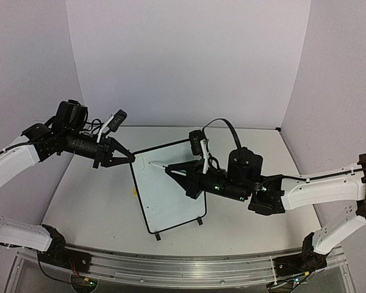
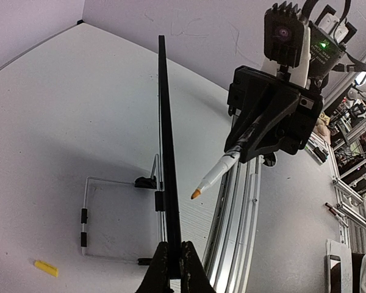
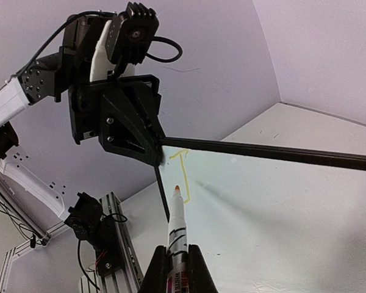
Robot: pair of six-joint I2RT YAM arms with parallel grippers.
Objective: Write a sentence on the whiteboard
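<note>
Whiteboard [image 1: 169,195] corner clamped in left pincer [image 1: 132,157], right pincer [image 1: 171,171] clamped on marker [image 3: 177,224], tip near whiteboard.

Clad in white shells along the left arm [image 1: 12,162] and right arm [image 1: 320,190], black at joints and bases. Ending in black triangular frames at the left gripper [image 1: 133,157] and right gripper [image 1: 168,171], dotted with screws. Looped with black cables at the wrists; lit green at centre right.

A pale grey surface [image 1: 250,229] is seen. The whiteboard [image 1: 165,201] is stood upright on it, carried by two small black feet [image 1: 158,235] and a wire stand [image 2: 83,215]. A small yellow piece [image 2: 46,268] is laid on the stand's side, apart from the wire.
</note>
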